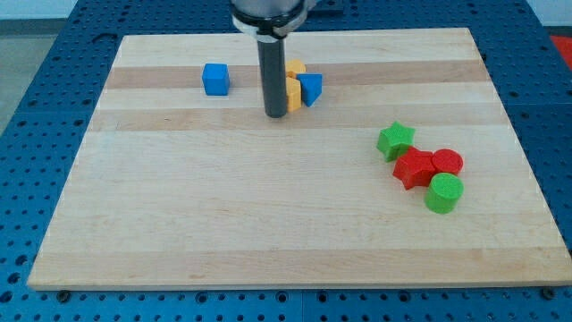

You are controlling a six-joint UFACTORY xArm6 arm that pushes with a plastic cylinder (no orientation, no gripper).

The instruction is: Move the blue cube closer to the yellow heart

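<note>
Blue cube [215, 79] sits flat near board's [268, 224] top edge, left of centre, faces roughly square to the edges; no long axis to speak of. No claw on this rig, just a rod: my tip [276, 114] is down on the board w/ nothing held, right of the cube and apart from it. Tip is just beside yellow blocks [293, 87], shape partly hidden, w/ a blue triangular block [311, 88] touching them on the right.

A lab bench: a wooden board [295, 224] lies on a blue perforated metal table [36, 72].
</note>
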